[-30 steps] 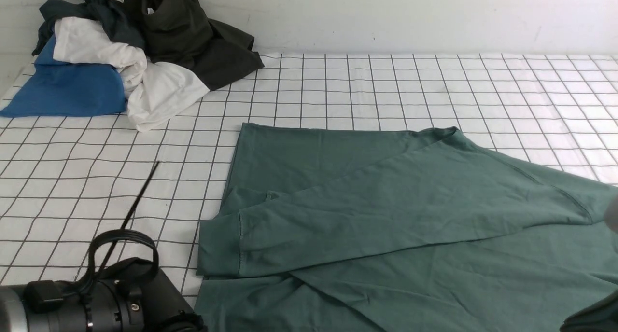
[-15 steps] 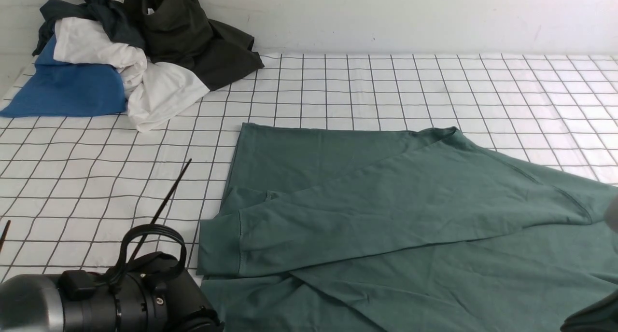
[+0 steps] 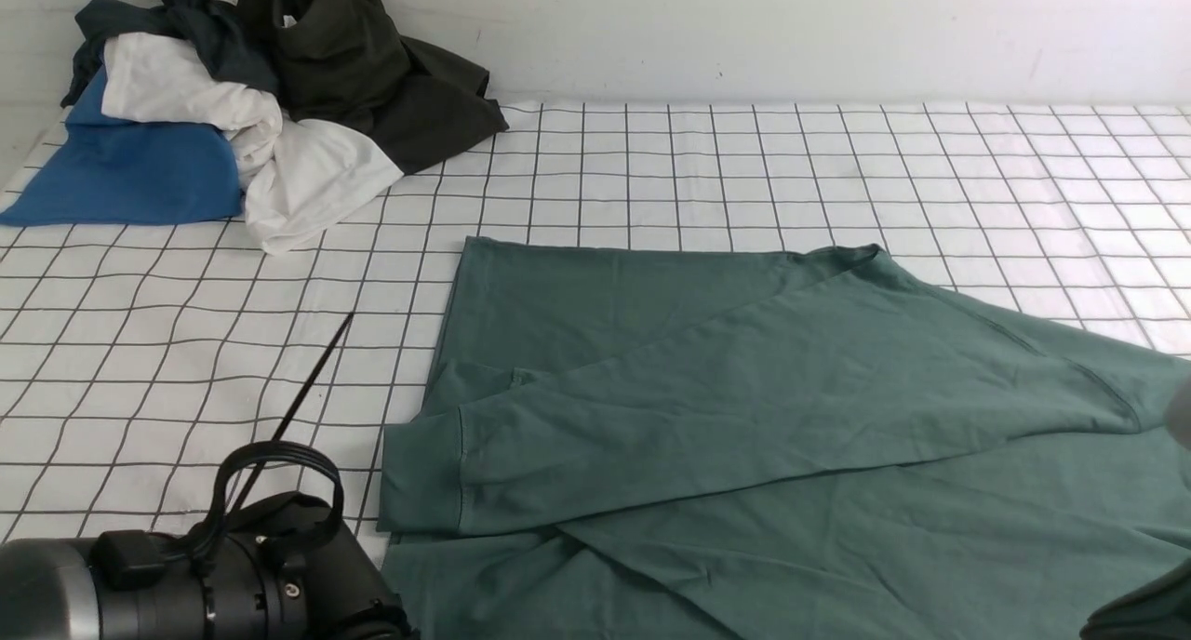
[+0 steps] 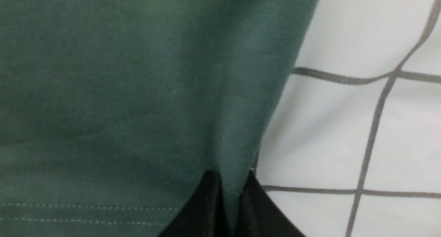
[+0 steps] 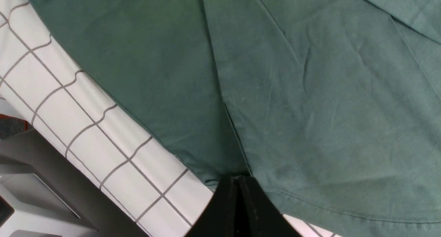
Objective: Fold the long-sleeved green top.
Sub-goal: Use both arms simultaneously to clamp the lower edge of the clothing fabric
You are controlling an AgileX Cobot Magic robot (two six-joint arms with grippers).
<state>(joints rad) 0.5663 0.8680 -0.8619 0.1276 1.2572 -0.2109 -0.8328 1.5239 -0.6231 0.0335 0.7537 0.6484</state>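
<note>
On my feed the white, black-gridded counter (image 3: 744, 156) carries the large muted teal-green cotton long-sleeved top (image 3: 763, 380). It is spread flat across the near-right part, well apart from the heap of blue, white and dark olive clothes (image 3: 233, 110) in the far-left corner. I judge the fold begun but far from done. One long cuffed sleeve (image 3: 651, 435) lies crosswise over the body with its cuff toward the left side. The body itself is one broad unfolded sheet, and I cannot make out the other sleeve. What remains, as I read it, is doubling the body over and squaring it up. My left tool (image 4: 231, 182) is clamped on a pinch of the top's side edge. My right tool (image 5: 237, 182) has its jaws together well above the counter, holding nothing.
</note>
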